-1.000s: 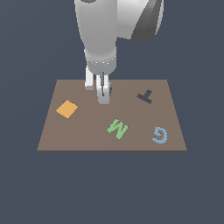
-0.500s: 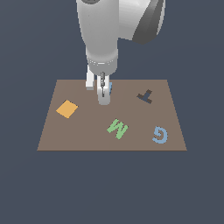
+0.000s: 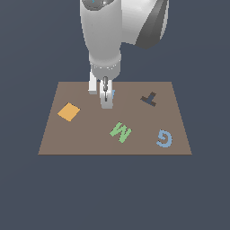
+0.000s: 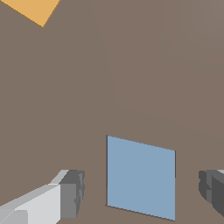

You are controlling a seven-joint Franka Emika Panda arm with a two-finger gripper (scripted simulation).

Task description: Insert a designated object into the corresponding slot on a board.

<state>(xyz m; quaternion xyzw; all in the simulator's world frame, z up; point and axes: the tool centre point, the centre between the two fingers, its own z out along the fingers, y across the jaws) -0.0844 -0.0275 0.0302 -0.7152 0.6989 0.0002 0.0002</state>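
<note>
The light-blue square tile (image 4: 141, 177) lies flat on the brown board (image 3: 90, 134), with thin dark lines along two of its edges. No open square slot shows; the tile seems to sit in it. My gripper (image 4: 141, 190) is open and straddles the tile, with one finger (image 4: 70, 192) on each side and neither touching it. In the exterior view the gripper (image 3: 100, 94) hangs low over the board's far middle. Only a sliver of the tile (image 3: 112, 93) shows beside it.
An orange square (image 3: 68, 112) lies on the board at the exterior view's left; it also shows in the wrist view (image 4: 33, 9). A dark T-shaped cut-out (image 3: 149, 98), a green M (image 3: 120, 132) and a blue G (image 3: 165, 138) are towards the exterior view's right.
The gripper has stayed over the same spot of the board. Nothing else has visibly moved.
</note>
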